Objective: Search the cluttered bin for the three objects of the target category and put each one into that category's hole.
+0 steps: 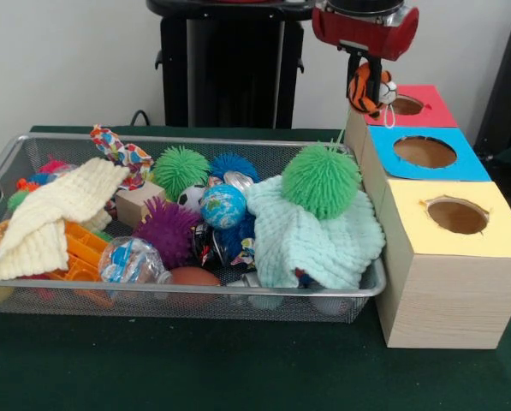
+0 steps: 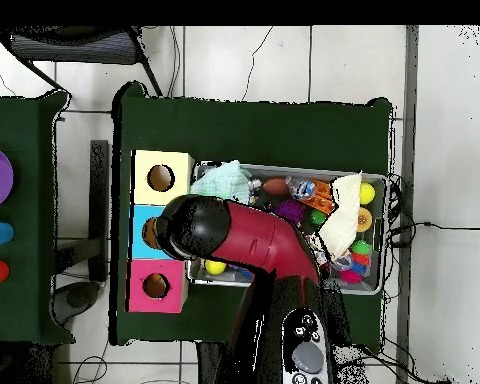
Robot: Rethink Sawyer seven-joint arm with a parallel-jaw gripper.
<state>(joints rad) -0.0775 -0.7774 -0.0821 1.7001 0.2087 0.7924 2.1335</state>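
- A silver wire-mesh bin [image 1: 32, 301] crammed with toys and cloths fills the lower left of the front view on the green worktop [image 1: 238, 368].
- At upper right, the claw [image 1: 368, 96] grips an orange striped tiger plush [image 1: 365, 86] just beside the red-topped wooden box's hole [image 1: 407, 105].

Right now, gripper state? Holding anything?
Gripper: shut on the orange striped plush toy, held in the air beside the red-topped box.
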